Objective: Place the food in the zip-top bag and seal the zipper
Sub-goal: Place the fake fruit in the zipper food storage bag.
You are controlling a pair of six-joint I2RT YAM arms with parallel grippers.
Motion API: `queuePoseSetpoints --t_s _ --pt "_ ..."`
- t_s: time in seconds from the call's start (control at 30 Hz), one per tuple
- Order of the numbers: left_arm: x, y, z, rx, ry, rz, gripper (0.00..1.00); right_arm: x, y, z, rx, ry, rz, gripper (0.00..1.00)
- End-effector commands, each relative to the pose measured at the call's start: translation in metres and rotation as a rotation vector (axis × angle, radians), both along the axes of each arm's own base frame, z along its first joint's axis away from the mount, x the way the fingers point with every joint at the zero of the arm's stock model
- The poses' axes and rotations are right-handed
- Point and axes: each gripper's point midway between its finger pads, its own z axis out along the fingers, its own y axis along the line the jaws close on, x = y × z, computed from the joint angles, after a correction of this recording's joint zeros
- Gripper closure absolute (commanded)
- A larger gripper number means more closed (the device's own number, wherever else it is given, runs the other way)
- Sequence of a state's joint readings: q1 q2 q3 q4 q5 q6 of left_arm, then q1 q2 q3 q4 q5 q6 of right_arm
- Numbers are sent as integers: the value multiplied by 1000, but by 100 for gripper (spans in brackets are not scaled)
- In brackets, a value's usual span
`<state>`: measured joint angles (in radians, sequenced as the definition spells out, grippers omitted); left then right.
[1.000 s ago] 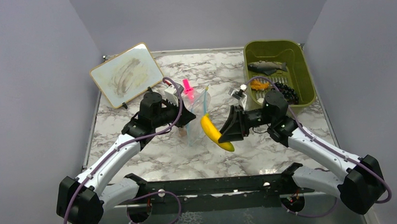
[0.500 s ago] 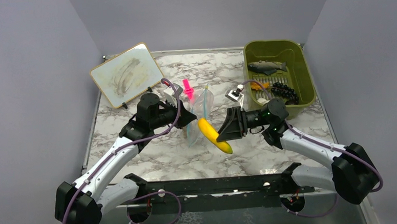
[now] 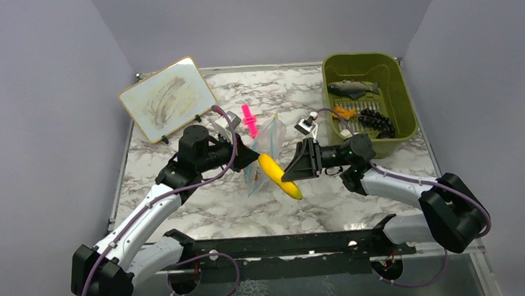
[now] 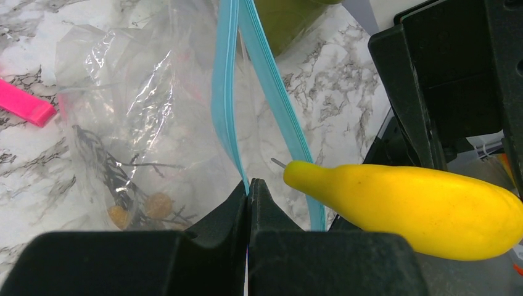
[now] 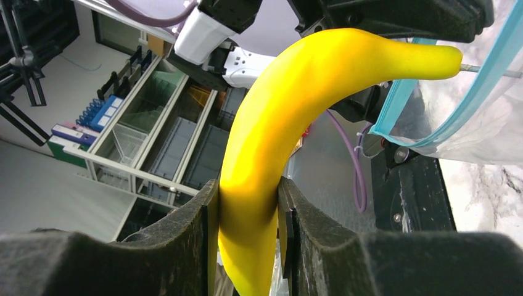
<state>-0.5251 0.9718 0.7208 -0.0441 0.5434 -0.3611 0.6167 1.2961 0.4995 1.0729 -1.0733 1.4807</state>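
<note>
My left gripper (image 3: 252, 156) (image 4: 249, 186) is shut on one lip of the clear zip-top bag (image 3: 265, 142) (image 4: 142, 117), pinching its blue-teal zipper (image 4: 226, 105) (image 5: 432, 92) and holding the mouth open. Brownish bits (image 4: 157, 203) lie inside the bag. My right gripper (image 3: 290, 176) (image 5: 248, 203) is shut on the yellow banana (image 3: 278, 175) (image 4: 407, 206) (image 5: 290, 123); its tip is at the bag's mouth between the two zipper strips. A grey fish (image 3: 353, 87), an orange piece (image 3: 343, 111) and a dark grape bunch (image 3: 379, 122) lie in the olive-green bin (image 3: 400, 86).
A pink clip (image 3: 248, 117) (image 4: 24, 106) lies on the marble table just behind the bag. A small whiteboard (image 3: 166, 99) leans at the back left. The bin stands at the back right, close to my right arm.
My right gripper has carried the banana left and a little up, towards the bag's mouth. My left gripper still holds the bag's lip, shifted slightly left.
</note>
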Motion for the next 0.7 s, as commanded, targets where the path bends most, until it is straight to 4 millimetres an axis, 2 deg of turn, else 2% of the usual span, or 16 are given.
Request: queuePoseSetpoints --t_s 0.0,0.23,0.43,0.57,0.67 --pt "-6 -3 8 -28 -30 -39 100 8 4 0 26 -3 -60 86" --pt "-7 -3 11 -38 -29 -37 100 39 10 -36 -84 209 -246 86" --pt "-9 -4 14 -55 -48 -51 100 63 13 -46 -121 350 -356 84" --pt "-9 -4 14 -57 -50 -50 100 80 23 -69 -257 511 -381 80" --pt "-9 -4 12 -55 -46 -51 100 83 27 -71 -241 606 -361 76"
